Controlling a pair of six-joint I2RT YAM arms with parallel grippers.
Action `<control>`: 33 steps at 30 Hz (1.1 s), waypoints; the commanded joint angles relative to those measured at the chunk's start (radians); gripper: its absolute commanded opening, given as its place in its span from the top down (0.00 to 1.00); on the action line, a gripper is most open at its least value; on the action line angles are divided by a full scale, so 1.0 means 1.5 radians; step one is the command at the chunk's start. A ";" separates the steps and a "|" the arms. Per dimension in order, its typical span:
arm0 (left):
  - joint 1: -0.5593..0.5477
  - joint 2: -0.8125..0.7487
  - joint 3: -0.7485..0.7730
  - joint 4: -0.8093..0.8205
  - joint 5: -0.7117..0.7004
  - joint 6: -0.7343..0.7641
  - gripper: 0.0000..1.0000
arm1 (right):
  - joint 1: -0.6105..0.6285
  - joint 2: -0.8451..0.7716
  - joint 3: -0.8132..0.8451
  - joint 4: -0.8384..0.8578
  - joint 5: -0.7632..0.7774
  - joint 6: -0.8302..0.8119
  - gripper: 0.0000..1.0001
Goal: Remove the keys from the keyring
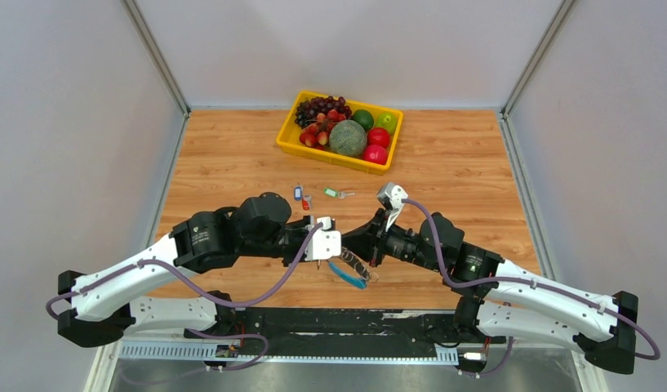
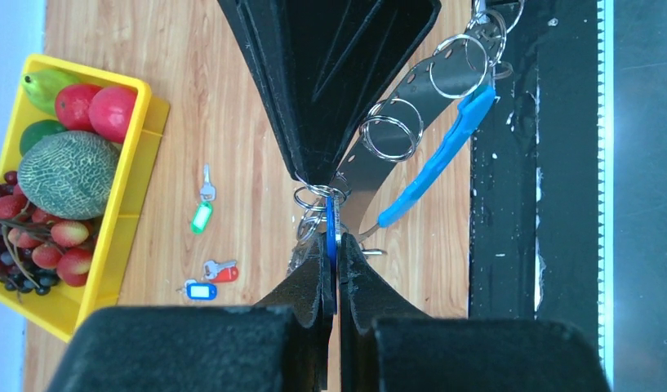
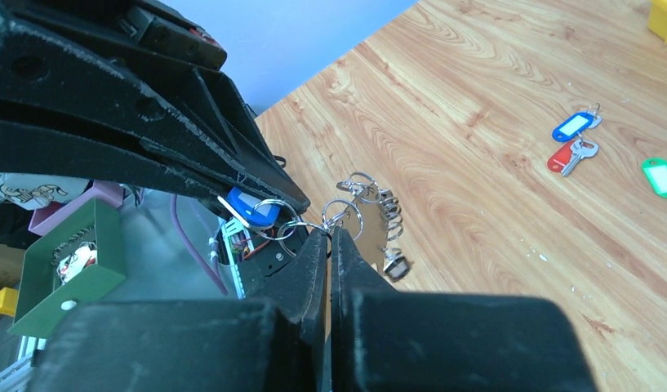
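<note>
Left gripper (image 2: 335, 245) clamped on blue key (image 2: 331, 216); right gripper (image 3: 328, 235) pinched tight on keyring (image 2: 364, 184); both over near edge, centre.

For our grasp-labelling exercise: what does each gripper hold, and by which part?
Left gripper: jaws shut on a blue key, pinching its plastic head. Right gripper: jaws shut on a small metal ring of the keyring, next to that key.

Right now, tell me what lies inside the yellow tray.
The yellow tray holds dark grapes, small red fruits, a netted melon, a dark green fruit, a lighter green one and two red apples. The tray floor beneath them is covered.
</note>
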 commanded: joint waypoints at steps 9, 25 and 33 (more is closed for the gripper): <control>-0.086 0.006 0.002 -0.034 -0.008 0.034 1.00 | -0.027 0.020 0.042 -0.072 0.136 0.070 1.00; -0.155 0.016 -0.014 -0.028 -0.085 0.067 1.00 | -0.032 0.024 0.049 -0.085 0.200 0.162 1.00; -0.168 0.001 -0.047 0.019 -0.125 0.087 1.00 | -0.033 -0.003 0.011 -0.050 0.255 0.282 1.00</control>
